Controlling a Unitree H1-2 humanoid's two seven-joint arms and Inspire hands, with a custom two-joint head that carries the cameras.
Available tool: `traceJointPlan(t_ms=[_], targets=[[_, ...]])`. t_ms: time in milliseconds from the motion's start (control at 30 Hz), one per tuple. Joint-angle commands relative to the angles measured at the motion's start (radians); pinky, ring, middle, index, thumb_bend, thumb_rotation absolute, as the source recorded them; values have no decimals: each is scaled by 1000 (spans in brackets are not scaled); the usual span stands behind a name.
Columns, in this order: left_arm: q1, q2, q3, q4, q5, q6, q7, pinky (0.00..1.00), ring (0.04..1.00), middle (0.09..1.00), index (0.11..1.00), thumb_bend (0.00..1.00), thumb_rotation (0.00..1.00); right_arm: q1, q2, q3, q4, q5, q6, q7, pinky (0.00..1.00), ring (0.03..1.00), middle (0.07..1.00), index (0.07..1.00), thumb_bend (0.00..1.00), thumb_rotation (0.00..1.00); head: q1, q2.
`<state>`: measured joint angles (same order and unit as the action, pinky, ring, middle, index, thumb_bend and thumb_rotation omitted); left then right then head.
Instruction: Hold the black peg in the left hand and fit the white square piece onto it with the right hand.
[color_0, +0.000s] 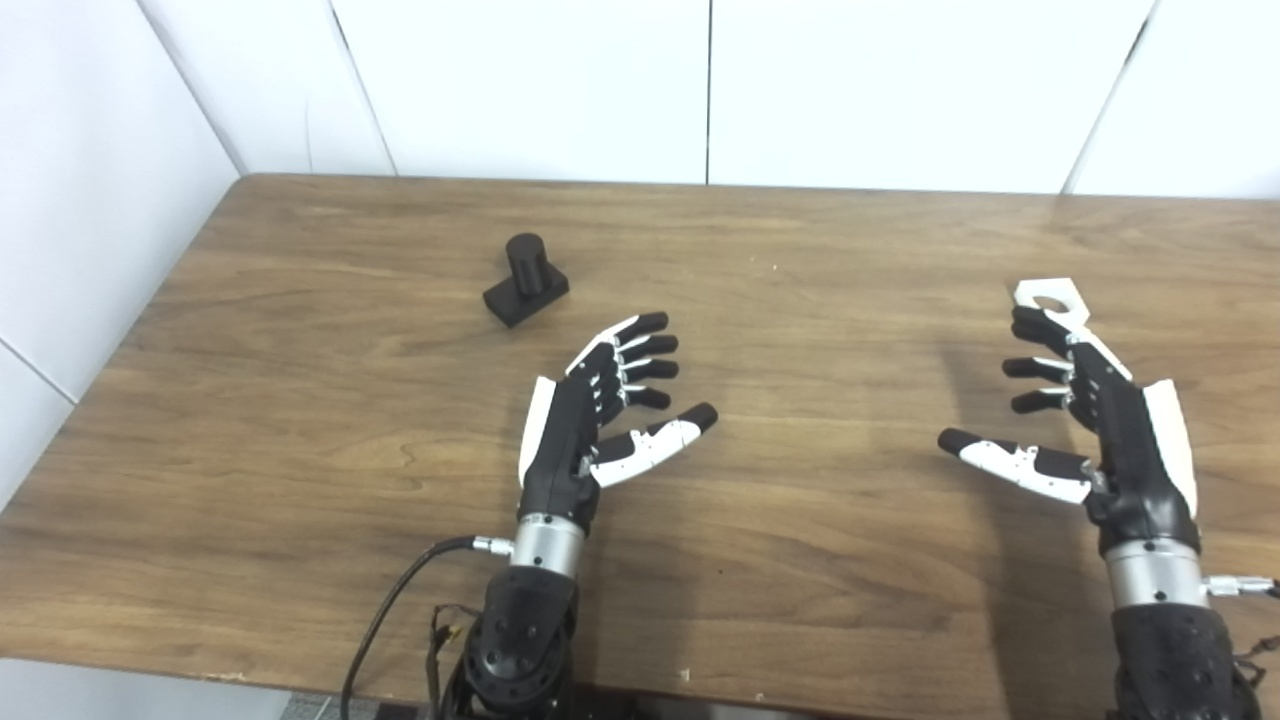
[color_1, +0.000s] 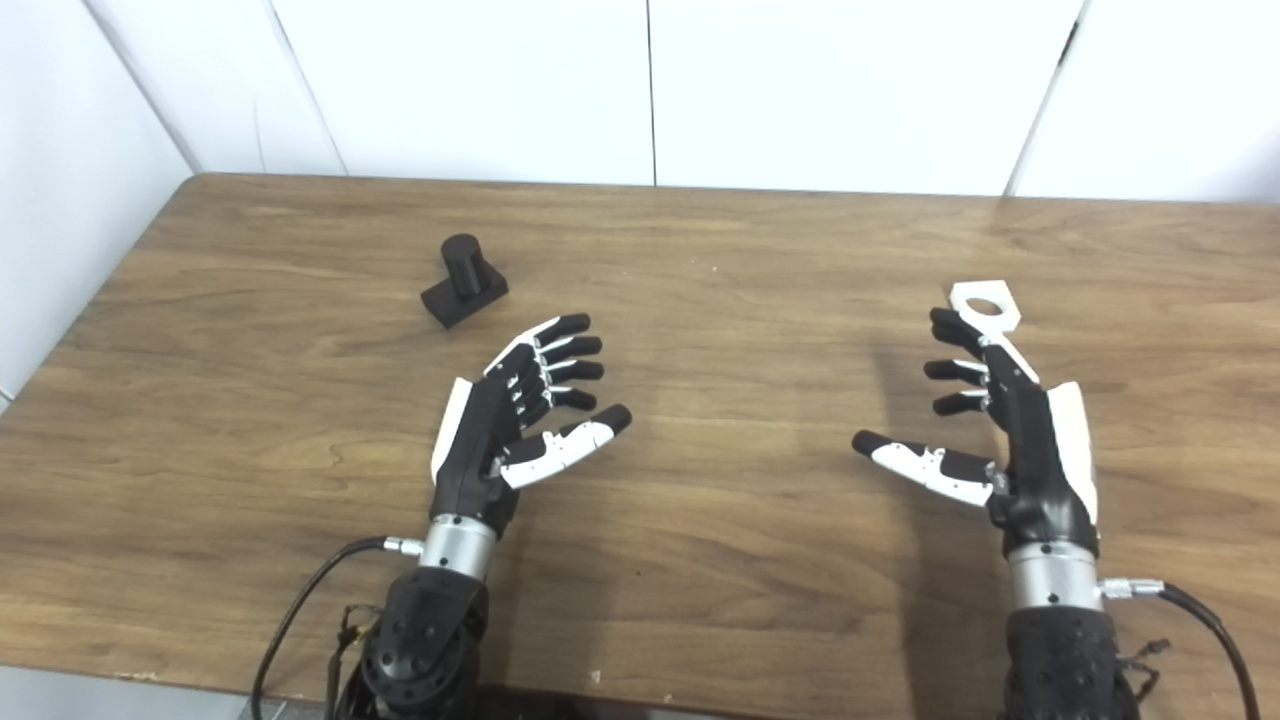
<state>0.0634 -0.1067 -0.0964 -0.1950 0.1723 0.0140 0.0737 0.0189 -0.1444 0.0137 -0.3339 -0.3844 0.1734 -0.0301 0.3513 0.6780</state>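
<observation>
The black peg, a short cylinder on a square black base, stands on the wooden table at the left of the middle. My left hand is open and empty, hovering a little nearer and to the right of the peg. The white square piece, flat with a round hole, lies on the table at the right. My right hand is open and empty, its fingertips just short of the white piece and partly covering its near edge.
White wall panels close the table at the back and on the left. The table's front edge runs along the bottom, where both arms and their cables come in.
</observation>
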Motion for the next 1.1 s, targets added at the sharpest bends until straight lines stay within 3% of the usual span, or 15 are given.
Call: traceJointPlan(t_ms=[0, 200, 767, 1067], targets=[[-41, 7, 3, -31, 48, -31, 24, 582, 691, 739, 740, 714, 114, -39, -1, -1, -35, -7, -12, -1, 548, 698, 806, 799, 719, 3, 0, 1], [-67, 33, 15, -61, 143, -9, 42, 573, 682, 731, 707, 703, 124, -43, -7, 0, -36, -14, -6, -1, 538, 689, 801, 794, 718, 12, 5, -3], [-192, 118, 87, -75, 285, 68, 78, 562, 699, 736, 693, 697, 127, -42, -15, -9, -33, 4, -11, 3, 545, 690, 805, 789, 711, 0, 10, -15], [-273, 193, 137, -61, 343, 143, 74, 647, 733, 743, 696, 707, 193, -43, -19, -12, -24, 13, -19, 0, 542, 687, 799, 783, 712, 0, 12, -19]])
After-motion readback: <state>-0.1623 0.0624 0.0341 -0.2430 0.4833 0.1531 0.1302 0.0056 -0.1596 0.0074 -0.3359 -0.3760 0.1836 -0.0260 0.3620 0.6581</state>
